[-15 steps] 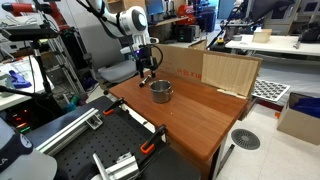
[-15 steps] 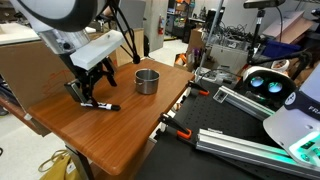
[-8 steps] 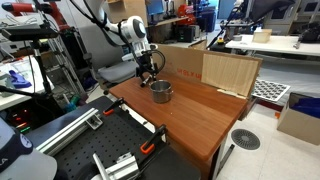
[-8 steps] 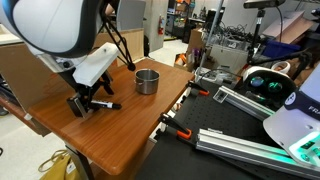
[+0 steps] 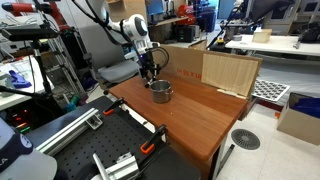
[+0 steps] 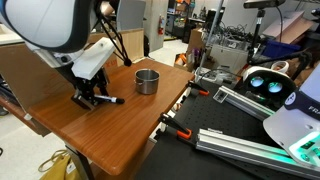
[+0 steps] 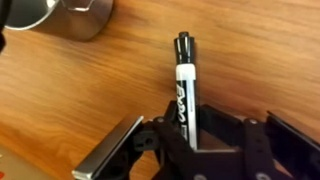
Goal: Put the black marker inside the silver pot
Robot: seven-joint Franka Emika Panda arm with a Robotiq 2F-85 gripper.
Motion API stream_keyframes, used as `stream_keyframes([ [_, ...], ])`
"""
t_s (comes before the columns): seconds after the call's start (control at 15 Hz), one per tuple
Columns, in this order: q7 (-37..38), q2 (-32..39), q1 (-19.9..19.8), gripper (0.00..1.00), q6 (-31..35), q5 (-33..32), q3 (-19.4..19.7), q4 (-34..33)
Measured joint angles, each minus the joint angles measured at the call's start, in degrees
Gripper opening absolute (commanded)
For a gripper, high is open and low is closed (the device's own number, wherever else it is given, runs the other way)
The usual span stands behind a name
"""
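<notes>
The black marker [image 7: 184,80] lies flat on the wooden table [image 7: 260,60], its white label facing up and its cap pointing away from the wrist. My gripper [image 7: 190,135] is down over its near end, one finger on each side. The jaws have drawn in close to the barrel, but I cannot make out whether both pads press on it. In an exterior view the gripper [image 6: 90,98] is low on the table, and the marker [image 6: 110,100] sticks out towards the silver pot [image 6: 147,81]. The pot [image 5: 160,91] stands upright a short way off, and its edge [image 7: 60,15] shows in the wrist view.
A tall cardboard sheet [image 5: 225,70] stands along the far side of the table [image 5: 200,115]. Orange-handled clamps [image 6: 180,112] grip the table edge next to metal rails [image 6: 250,105]. A chair [image 5: 115,72] sits behind the arm.
The gripper has dropped onto the marker and its jaws have narrowed from wide open to close around the barrel. The marker has shifted and turned a little, and the pot has stayed where it was.
</notes>
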State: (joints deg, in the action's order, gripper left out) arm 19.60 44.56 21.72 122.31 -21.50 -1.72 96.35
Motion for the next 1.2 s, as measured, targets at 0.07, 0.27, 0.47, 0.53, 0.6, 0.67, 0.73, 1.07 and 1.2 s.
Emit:
stream_keyframes([
  [0.07,-0.2,0.0,0.0,0.05,-0.3,0.0,0.1,-0.1],
  [0.27,-0.9,0.2,-0.1,0.01,-0.4,0.0,0.2,-0.5],
  [0.47,-1.2,0.5,0.0,0.0,-0.2,0.1,-0.2,-0.9],
  [0.53,-1.3,0.5,0.0,0.0,-0.1,0.2,-0.3,-1.0],
  [0.6,-1.4,0.5,0.0,0.0,-0.1,0.2,-0.5,-1.2],
  [0.67,-1.6,0.5,0.0,0.0,0.0,0.3,-0.6,-1.4],
  [0.73,-1.7,0.5,0.0,0.0,0.0,0.3,-0.7,-1.6],
  [1.07,-2.0,0.2,0.0,0.0,0.5,0.5,-0.9,-2.3],
  [1.2,-2.0,-0.5,-0.1,0.0,1.4,0.5,-1.0,-2.3],
])
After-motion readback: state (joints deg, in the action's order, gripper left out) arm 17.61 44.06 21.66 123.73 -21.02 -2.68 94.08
